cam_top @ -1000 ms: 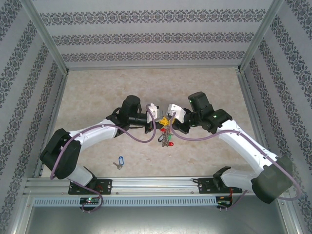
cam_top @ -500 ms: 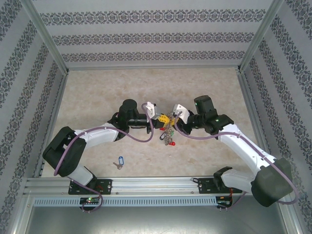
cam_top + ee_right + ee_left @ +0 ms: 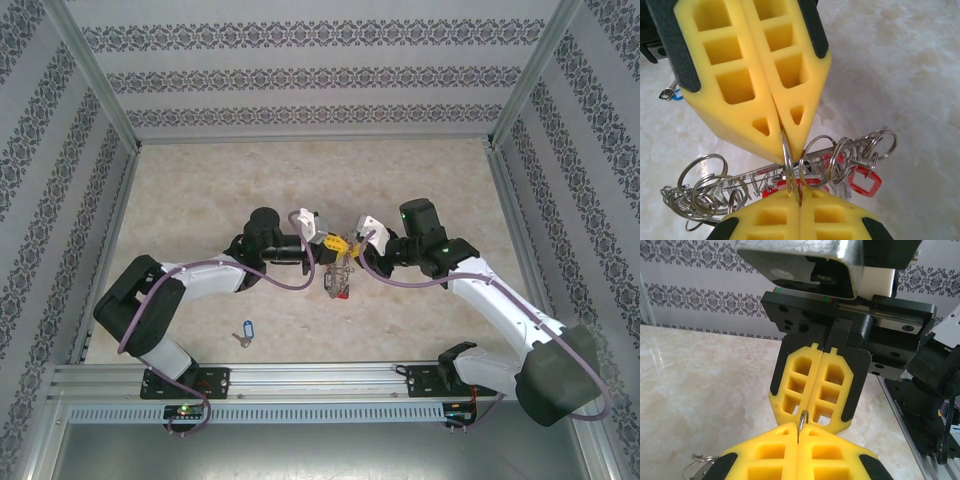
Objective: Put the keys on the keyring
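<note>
My left gripper point(image 3: 328, 243) and right gripper point(image 3: 352, 243) meet tip to tip above the middle of the table. Both are shut on the same thin metal ring point(image 3: 787, 162) of the keyring point(image 3: 338, 278), which hangs below them as a cluster of small rings and keys. From the left wrist, the ring's edge point(image 3: 802, 419) pokes out between my shut left gripper point(image 3: 799, 432) and the right arm's yellow fingers point(image 3: 835, 385). Red tags point(image 3: 863, 179) hang in the cluster under my right gripper point(image 3: 800, 197). A key with a blue tag point(image 3: 244, 334) lies alone on the table, near left.
Patterned walls enclose the marble-look table point(image 3: 200, 190) on three sides. A metal rail point(image 3: 320, 378) carrying both arm bases runs along the near edge. Purple cables point(image 3: 290, 285) loop off both wrists near the keyring.
My right gripper's jaws have closed the last bit onto the ring. Both wrists shifted slightly and the hanging cluster has settled closer beneath the fingertips. The blue-tagged key has not moved.
</note>
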{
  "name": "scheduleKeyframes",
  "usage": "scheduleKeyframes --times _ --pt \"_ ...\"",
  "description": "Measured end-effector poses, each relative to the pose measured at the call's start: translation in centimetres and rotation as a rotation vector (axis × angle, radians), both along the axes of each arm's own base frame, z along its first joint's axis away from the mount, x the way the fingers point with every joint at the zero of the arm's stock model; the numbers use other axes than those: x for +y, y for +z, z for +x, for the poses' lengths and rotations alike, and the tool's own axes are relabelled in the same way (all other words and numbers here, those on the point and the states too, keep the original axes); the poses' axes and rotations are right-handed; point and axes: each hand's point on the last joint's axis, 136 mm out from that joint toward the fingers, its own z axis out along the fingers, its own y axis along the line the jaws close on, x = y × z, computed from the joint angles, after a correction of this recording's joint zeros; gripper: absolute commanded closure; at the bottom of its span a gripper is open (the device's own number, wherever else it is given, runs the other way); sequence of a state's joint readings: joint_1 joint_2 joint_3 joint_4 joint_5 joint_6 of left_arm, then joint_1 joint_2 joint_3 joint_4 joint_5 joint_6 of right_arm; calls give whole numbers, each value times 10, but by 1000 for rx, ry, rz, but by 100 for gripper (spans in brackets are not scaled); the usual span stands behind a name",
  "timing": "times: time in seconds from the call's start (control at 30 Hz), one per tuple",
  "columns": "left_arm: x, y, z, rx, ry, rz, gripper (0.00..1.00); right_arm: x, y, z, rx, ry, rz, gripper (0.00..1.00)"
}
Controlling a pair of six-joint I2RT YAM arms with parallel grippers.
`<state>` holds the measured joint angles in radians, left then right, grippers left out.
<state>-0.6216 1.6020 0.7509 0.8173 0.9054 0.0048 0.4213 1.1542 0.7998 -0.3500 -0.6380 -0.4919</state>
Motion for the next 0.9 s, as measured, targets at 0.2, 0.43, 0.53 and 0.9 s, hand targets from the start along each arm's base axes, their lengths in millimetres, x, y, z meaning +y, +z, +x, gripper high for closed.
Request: scheduleKeyframes --times 0.2,0.43,0.53,0.9 --pt "-2 -2 2 43 6 -44 100 0 -2 0 11 -18 13 97" --pt "-2 0 6 65 19 -85 100 0 -2 3 35 -73 79 87" --pt "-2 1 6 58 21 -90 100 -1 1 3 30 -95 86 76" --pt "-1 9 5 -3 26 -89 100 -16 15 1 -67 -127 27 69"
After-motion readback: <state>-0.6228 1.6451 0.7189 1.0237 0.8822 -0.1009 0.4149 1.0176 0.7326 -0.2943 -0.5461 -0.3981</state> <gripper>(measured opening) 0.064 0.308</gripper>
